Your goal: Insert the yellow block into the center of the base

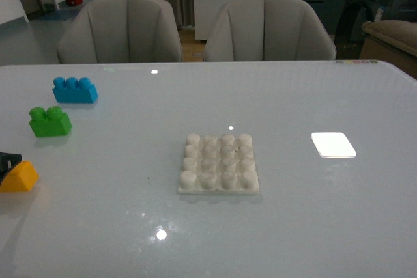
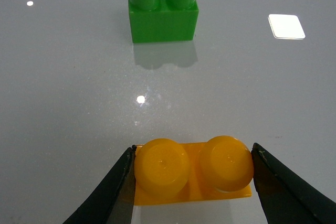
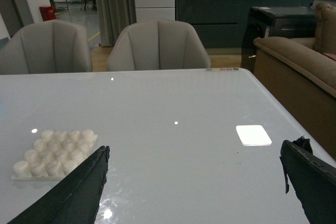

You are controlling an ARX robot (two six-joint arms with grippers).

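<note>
The yellow block (image 1: 19, 178) sits at the table's left edge, with only a black tip of my left gripper (image 1: 8, 161) showing beside it. In the left wrist view my left gripper (image 2: 192, 174) is shut on the yellow block (image 2: 191, 171), its two black fingers (image 2: 113, 192) pressing the short ends, studs facing the camera. The white studded base (image 1: 219, 163) lies mid-table, well to the block's right, nothing on it. The base (image 3: 52, 151) also shows in the right wrist view, beside my right gripper (image 3: 194, 182), which is open over bare table.
A green two-stud brick (image 1: 49, 122) (image 2: 164, 11) stands just beyond the yellow block, and a blue three-stud brick (image 1: 74, 89) farther back left. A flat glossy white patch (image 1: 333, 144) (image 3: 253, 135) lies right of the base. Two grey chairs (image 1: 120, 29) stand behind the table.
</note>
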